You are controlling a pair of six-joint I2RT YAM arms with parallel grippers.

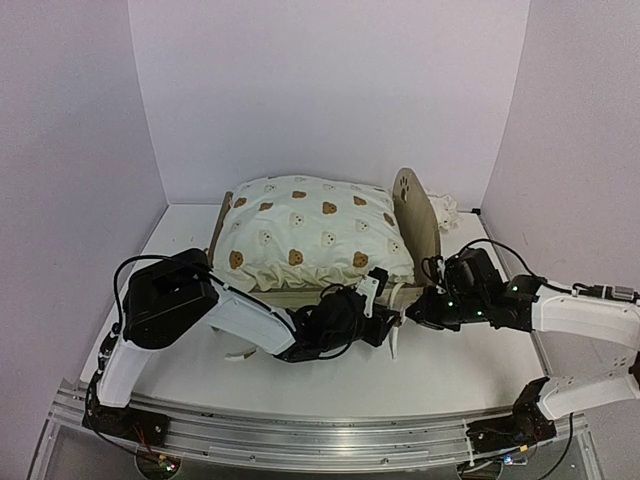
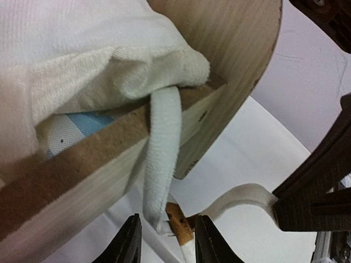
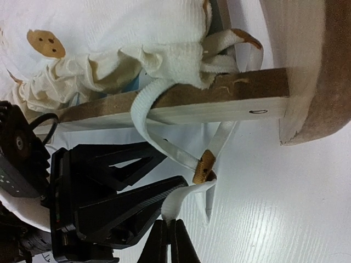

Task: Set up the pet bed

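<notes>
- My left hand (image 2: 168, 233) sits low at the bed's near corner. Its jaws are partly apart, with the end of the hanging tie (image 2: 162, 142) and a brown tab (image 2: 178, 227) between them. I cannot tell whether I am pinching them or only flanking them.
- My right hand (image 3: 169, 227) is closed on the curved tie (image 2: 241, 195), which sweeps away from that same brown tab just above the desk (image 1: 330, 380).
- I judge the step to be fastening these ties around the side rail (image 2: 88, 197) so the cushion (image 1: 310, 230) is anchored.
- To do it well, I should close my left hand right at the tie's end, not higher up. That leaves slack between my grip and the rail for a loop.
- My right hand should hold its tie gently taut and low. A hard pull would likely drag the whole frame, since it looks light and nothing pins it down.
- Both ties come out from under the cushion's bunched corner and drape over the rail beside the headboard (image 2: 236, 44). I should keep the loop clear of that loose fabric so it cinches on wood, not cloth.
- The pet bed (image 1: 415, 215) stands mid-desk. The cushion lies in it over the striped base (image 2: 82, 126), and the headboard is at the end nearest my right arm.
</notes>
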